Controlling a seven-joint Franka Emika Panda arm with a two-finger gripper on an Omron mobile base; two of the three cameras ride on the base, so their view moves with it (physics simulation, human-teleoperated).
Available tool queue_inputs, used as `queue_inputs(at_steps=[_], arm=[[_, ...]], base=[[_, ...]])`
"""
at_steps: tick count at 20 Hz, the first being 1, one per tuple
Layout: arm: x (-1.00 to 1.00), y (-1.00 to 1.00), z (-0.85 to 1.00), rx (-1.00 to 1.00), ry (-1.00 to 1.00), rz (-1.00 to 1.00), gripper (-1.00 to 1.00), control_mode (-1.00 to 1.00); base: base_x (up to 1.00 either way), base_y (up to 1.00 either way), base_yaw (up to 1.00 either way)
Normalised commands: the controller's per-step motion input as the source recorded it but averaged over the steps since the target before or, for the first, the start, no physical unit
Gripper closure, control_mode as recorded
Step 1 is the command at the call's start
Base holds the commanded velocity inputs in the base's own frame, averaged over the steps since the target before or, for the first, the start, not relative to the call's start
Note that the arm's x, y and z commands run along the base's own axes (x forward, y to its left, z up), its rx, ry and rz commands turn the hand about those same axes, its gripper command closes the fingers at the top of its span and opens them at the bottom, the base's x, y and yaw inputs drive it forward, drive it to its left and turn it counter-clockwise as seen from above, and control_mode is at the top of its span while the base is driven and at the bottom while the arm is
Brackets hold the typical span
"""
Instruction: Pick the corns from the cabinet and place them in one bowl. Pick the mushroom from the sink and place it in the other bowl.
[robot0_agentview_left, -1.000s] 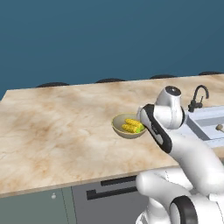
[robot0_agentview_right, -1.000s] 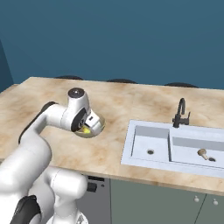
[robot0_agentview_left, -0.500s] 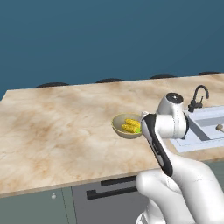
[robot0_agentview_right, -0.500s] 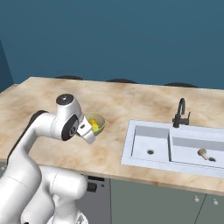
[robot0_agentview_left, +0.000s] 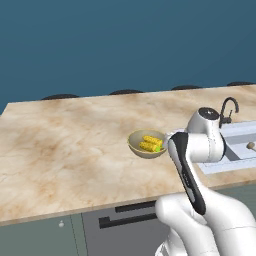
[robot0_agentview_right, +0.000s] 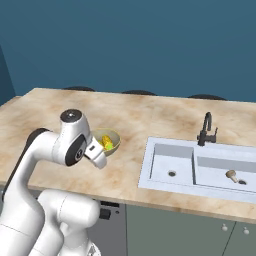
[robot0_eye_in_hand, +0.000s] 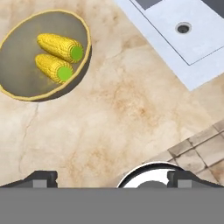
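In the hand view the end effector has its two dark tips wide apart at the bottom edge, and nothing is between them. Under it lies the marbled counter. Up and to the left of the tips stands the tan bowl, and the two corns lie side by side inside it, with their green ends toward the end effector's right. At the upper right, well apart from the tips, is a corner of the pale sink with one round drain.

The right base view shows what the hand view does not: most of the two-basin sink, the black tap behind it, and the mushroom, a small beige lump in the far basin, well away from the end effector. Here the arm covers part of the bowl.

The left base view shows the bowl with the corns just beside the arm, and a small part of the mushroom at the right edge.

I can read no brand, label or writing anywhere.
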Motion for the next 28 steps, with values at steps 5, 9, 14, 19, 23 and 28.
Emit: queue_inputs(at_steps=[5, 9, 14, 19, 23, 28], arm=[[-0.07, 0.07, 0.0, -0.01, 0.07, 0.1, -1.0, -1.0], [0.0, 0.0, 0.0, 0.0, 0.0, 0.0, -1.0, -1.0], [0.0, 0.0, 0.0, 0.0, 0.0, 0.0, -1.0, 1.0], [0.0, 0.0, 0.0, 0.0, 0.0, 0.0, -1.0, 1.0], [0.0, 0.0, 0.0, 0.0, 0.0, 0.0, -1.0, 1.0], [0.0, 0.0, 0.0, 0.0, 0.0, 0.0, -1.0, 1.0]], base=[[0.0, 0.0, 0.0], [0.0, 0.0, 0.0], [-0.13, -0.01, 0.0], [-0.41, -0.08, -0.01], [-0.49, -0.17, -0.02], [-0.12, -0.49, 0.0]])
